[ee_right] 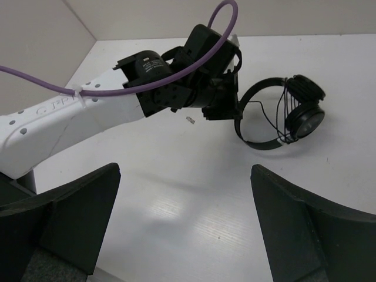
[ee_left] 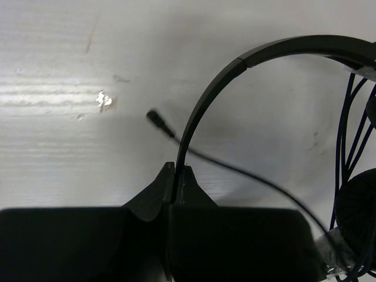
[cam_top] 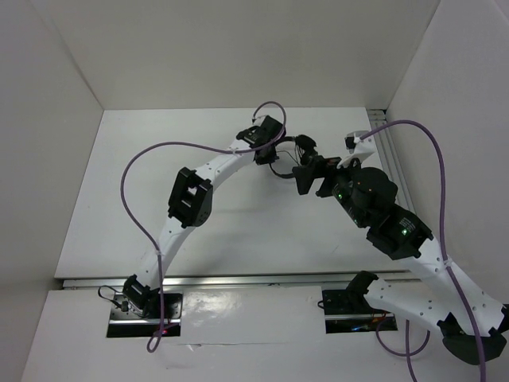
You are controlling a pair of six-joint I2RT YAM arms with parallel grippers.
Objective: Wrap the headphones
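The black headphones (ee_right: 276, 114) lie on the white table, also in the top view (cam_top: 288, 159). In the right wrist view the two ear cups (ee_right: 305, 114) are together, with several turns of the thin cord (ee_right: 284, 111) across them. My left gripper (ee_left: 176, 174) is shut on the thin headband (ee_left: 211, 88); it also shows in the right wrist view (ee_right: 222, 108). The cord's plug end (ee_left: 157, 118) lies loose on the table beside the headband. One ear cup (ee_left: 359, 205) is at the right edge of the left wrist view. My right gripper (ee_right: 185, 220) is open and empty, short of the headphones.
White walls (cam_top: 64, 103) enclose the table on the left, back and right. Purple robot cables (cam_top: 135, 191) loop above both arms. A small white scrap (ee_right: 190, 120) lies on the table near the left gripper. The left arm's white link (ee_right: 70, 117) crosses the left of the right wrist view.
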